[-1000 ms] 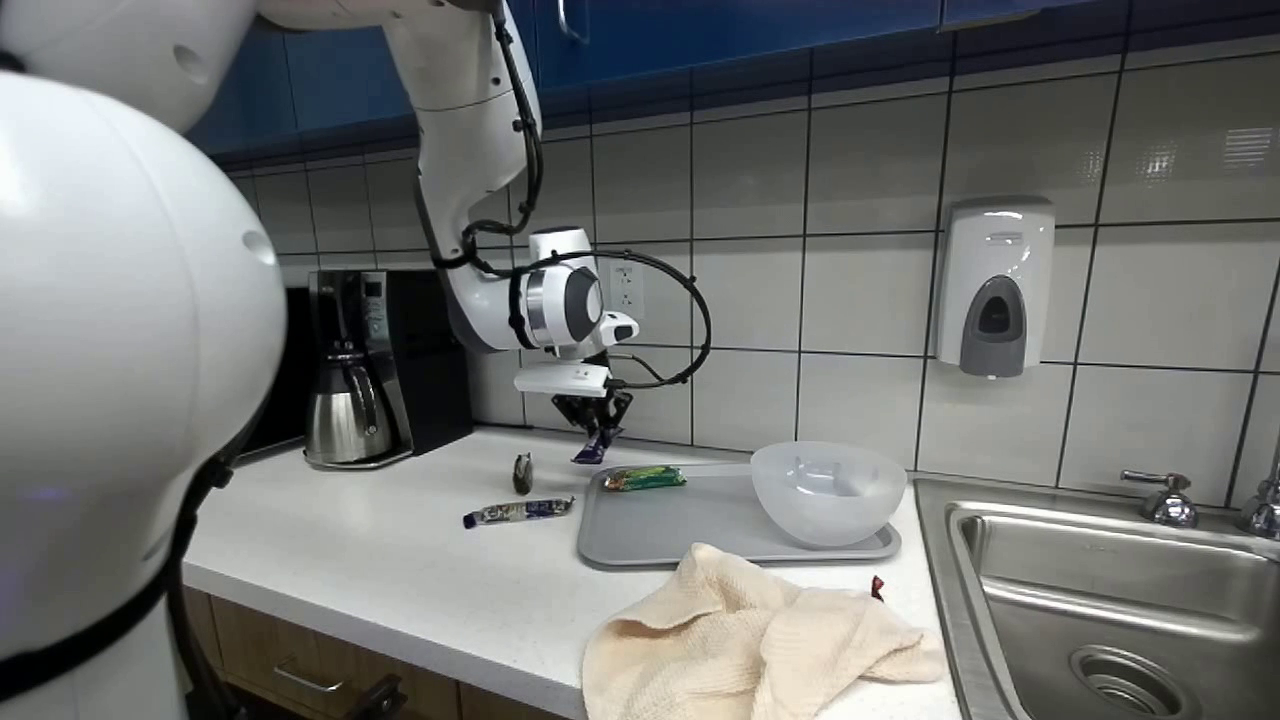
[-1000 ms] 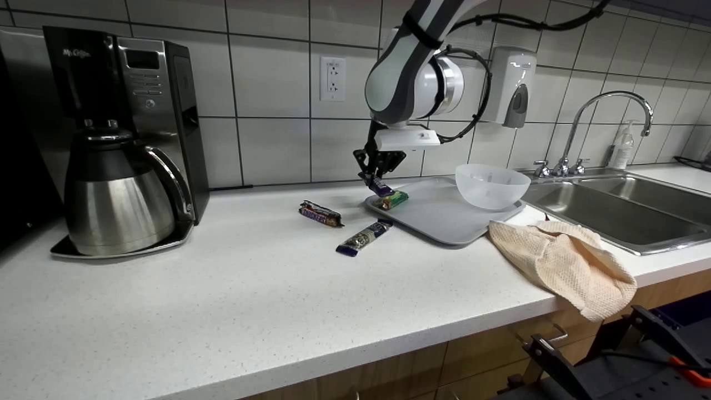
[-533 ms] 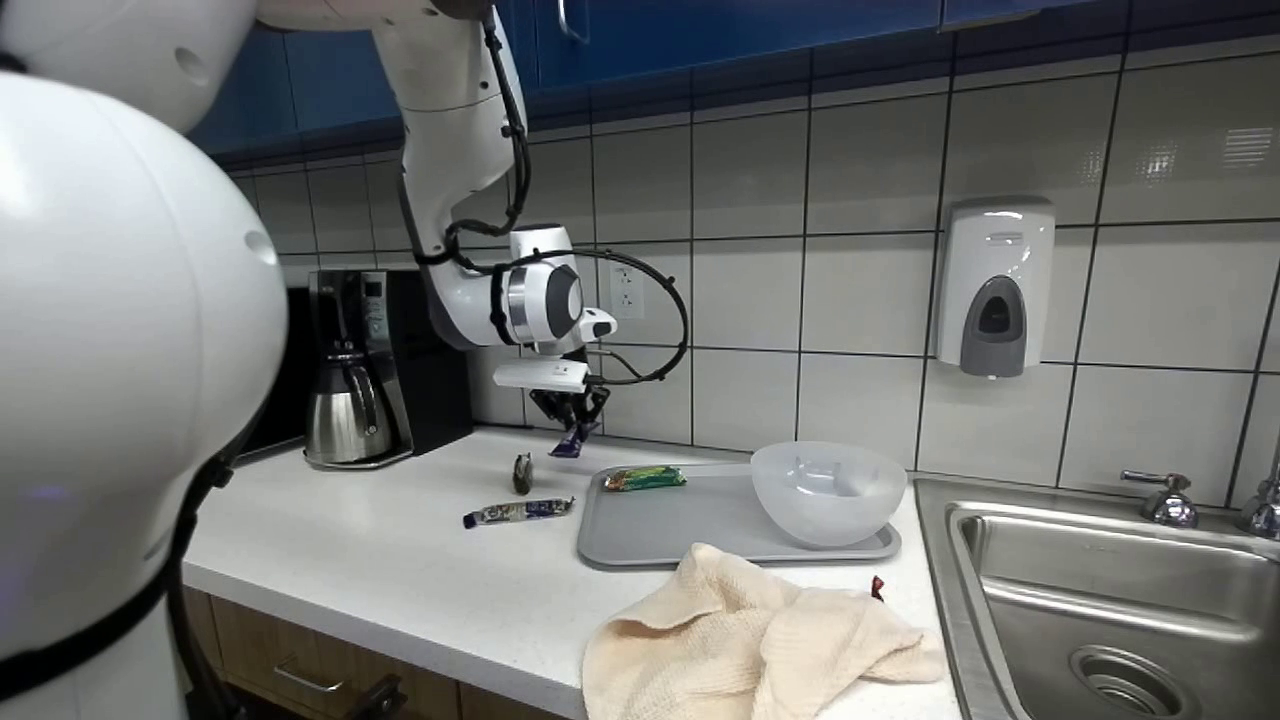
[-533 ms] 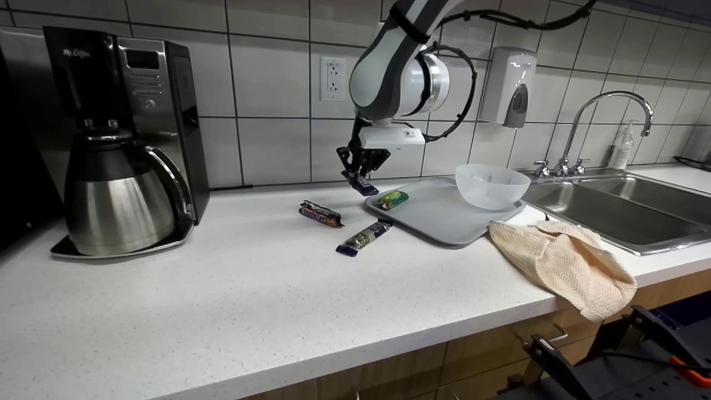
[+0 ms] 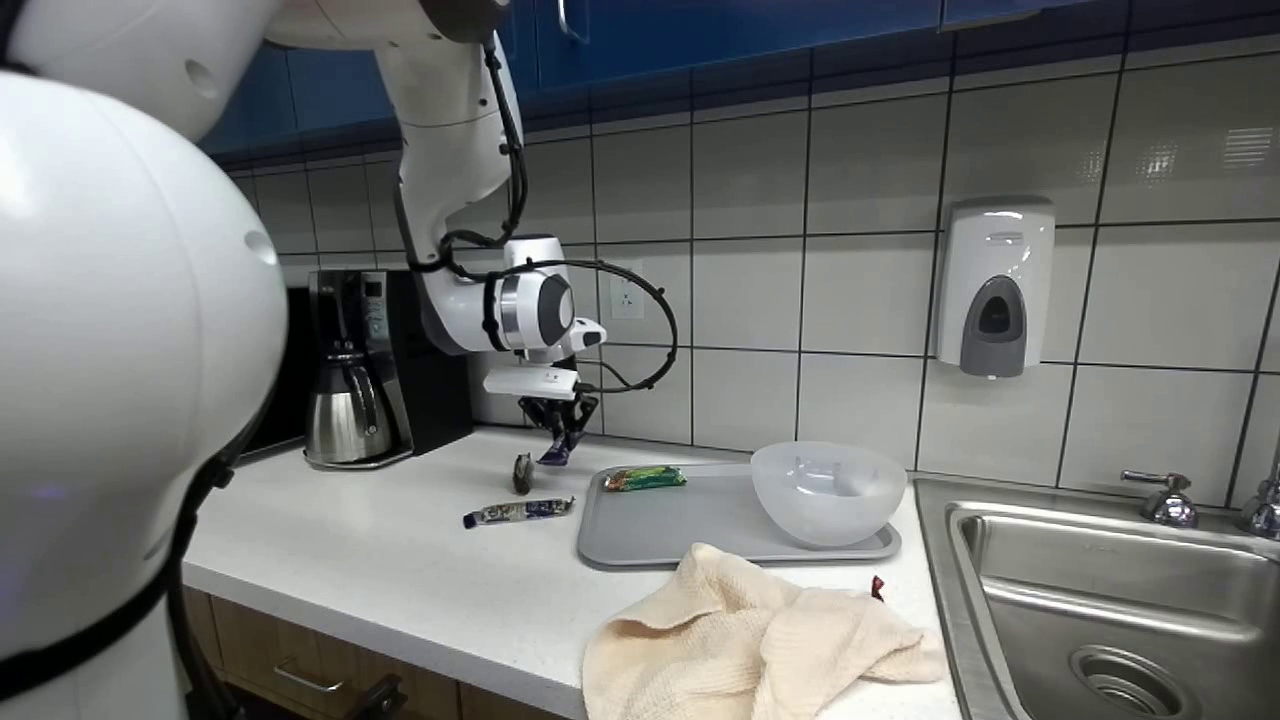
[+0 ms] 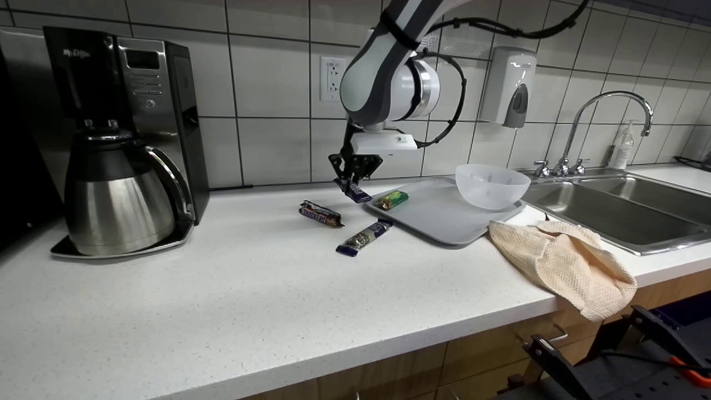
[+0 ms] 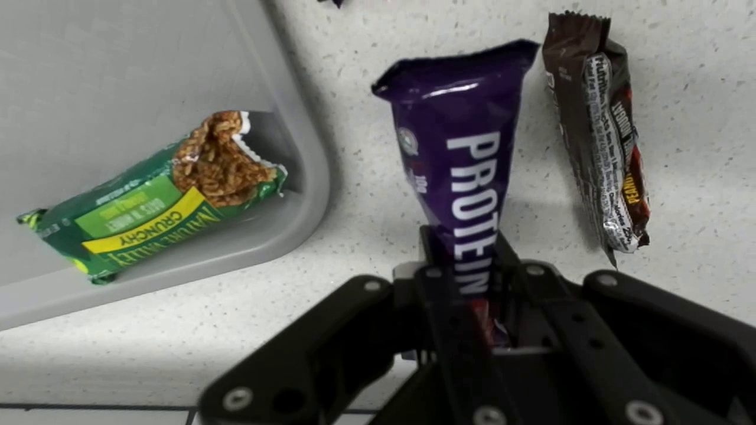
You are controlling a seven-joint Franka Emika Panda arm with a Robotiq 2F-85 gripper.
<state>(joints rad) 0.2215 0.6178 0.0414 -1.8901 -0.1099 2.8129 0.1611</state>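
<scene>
I have the end effector (image 7: pixel 465 255) clamped on the purple protein bar (image 7: pixel 463 147), held over the desk (image 6: pixel 194 311). In both exterior views they have just shifted left, setting that bar between the brown candy bar (image 6: pixel 321 214), left, and the tray (image 6: pixel 439 216), right; a blue-ended bar (image 6: pixel 365 237) lies nearer.

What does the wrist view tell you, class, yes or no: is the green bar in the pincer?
No, the pincer grips the purple bar, while the green bar lies on the grey tray.

Purple wrapper (image 7: pixel 463 153): “PROTEIN”; green wrapper (image 7: pixel 150 206): “CRUNCHY”; coffeemaker (image 6: pixel 153 111): “Mr. Coffee”
</scene>
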